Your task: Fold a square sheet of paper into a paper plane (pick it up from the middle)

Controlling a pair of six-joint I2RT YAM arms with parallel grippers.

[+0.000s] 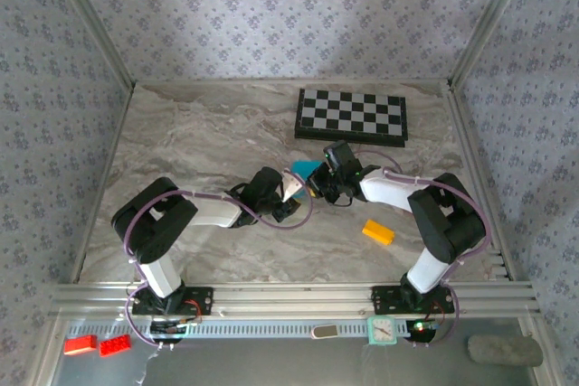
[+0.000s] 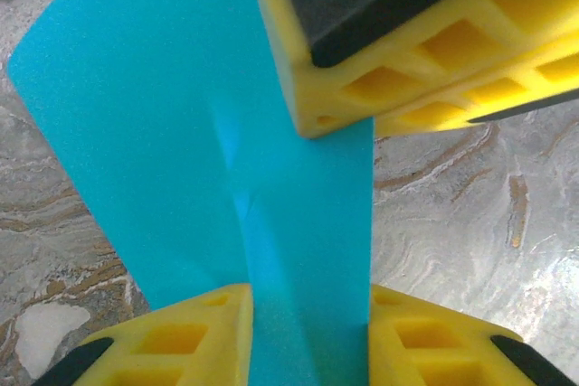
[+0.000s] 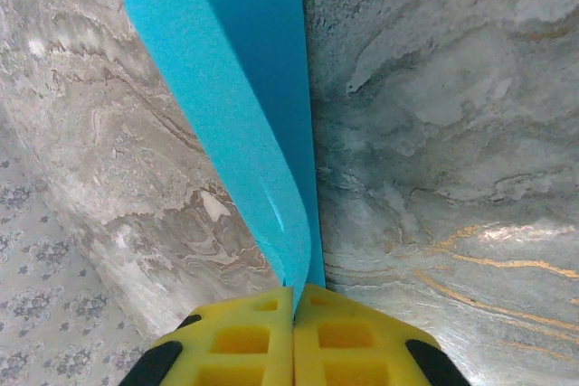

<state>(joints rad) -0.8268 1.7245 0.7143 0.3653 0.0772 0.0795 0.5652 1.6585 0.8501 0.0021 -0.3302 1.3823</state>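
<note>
At centre, right gripper (image 3: 294, 296) pinching paper (image 3: 226, 88) edge

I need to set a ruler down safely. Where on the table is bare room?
Bare: the far-left stretch between the left wall and the chessboard, and the near strip between the arm bases. Crowded: the centre, where the left gripper and right gripper meet at the blue paper, and the right, with the yellow block by the right arm.

The top view looks down from above the near edge over the whole counter (image 1: 199, 133); both wrist views sit close above it, sharing the blue paper (image 2: 163, 115).
</note>
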